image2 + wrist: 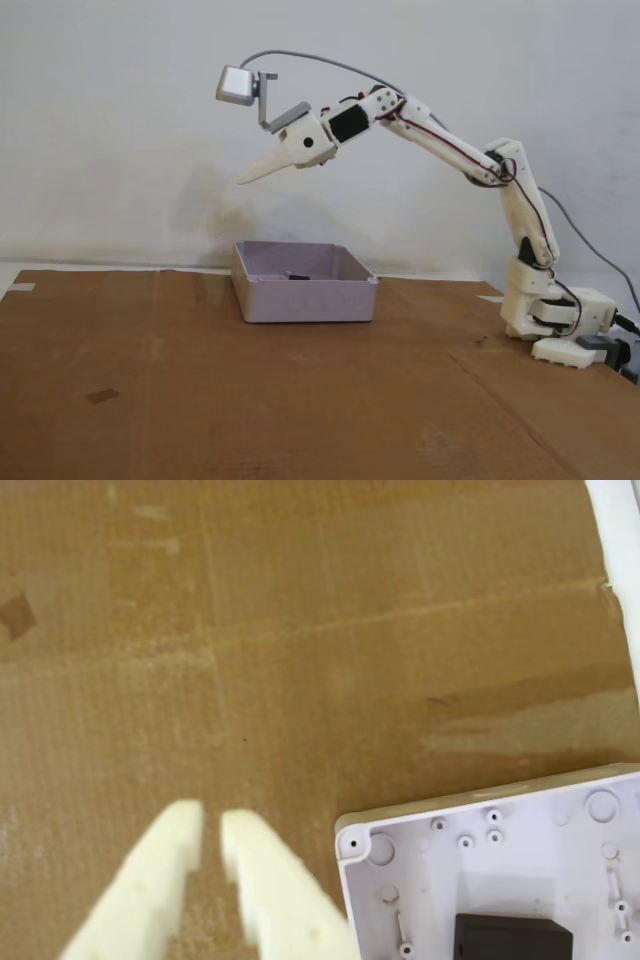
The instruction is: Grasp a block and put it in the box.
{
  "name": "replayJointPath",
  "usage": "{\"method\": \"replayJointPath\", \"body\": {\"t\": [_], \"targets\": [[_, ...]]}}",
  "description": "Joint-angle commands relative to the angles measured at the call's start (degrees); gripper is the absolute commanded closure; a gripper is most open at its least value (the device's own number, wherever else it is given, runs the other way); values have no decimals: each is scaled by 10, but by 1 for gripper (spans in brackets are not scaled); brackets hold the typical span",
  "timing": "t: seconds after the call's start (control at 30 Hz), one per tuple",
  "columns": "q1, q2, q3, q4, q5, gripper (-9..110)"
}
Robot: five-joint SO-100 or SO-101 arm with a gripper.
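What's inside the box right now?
The block lies on the floor of the box, nothing else visible. The wrist view cuts off the box's lower part; the fixed view's near wall hides most.

You see the block [513, 938] lying in the box [305, 298] on the bench [300, 400], the pincer [243, 181] raised above the box's left side in the fixed view

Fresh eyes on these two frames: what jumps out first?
In the fixed view the white arm stretches high to the left, its gripper hanging in the air above the pale box on the brown cardboard. In the wrist view the block already lies inside the box, and the fingers stand almost closed, holding nothing.
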Motion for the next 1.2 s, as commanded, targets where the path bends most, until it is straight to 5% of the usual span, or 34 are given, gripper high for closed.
{"method": "replayJointPath", "body": {"t": [0.0,0.43,1.17], "targets": [[-2,33,-73,-12,-6,101],[-8,40,-71,-9,-6,101],[-7,200,-38,189,-6,101]]}}
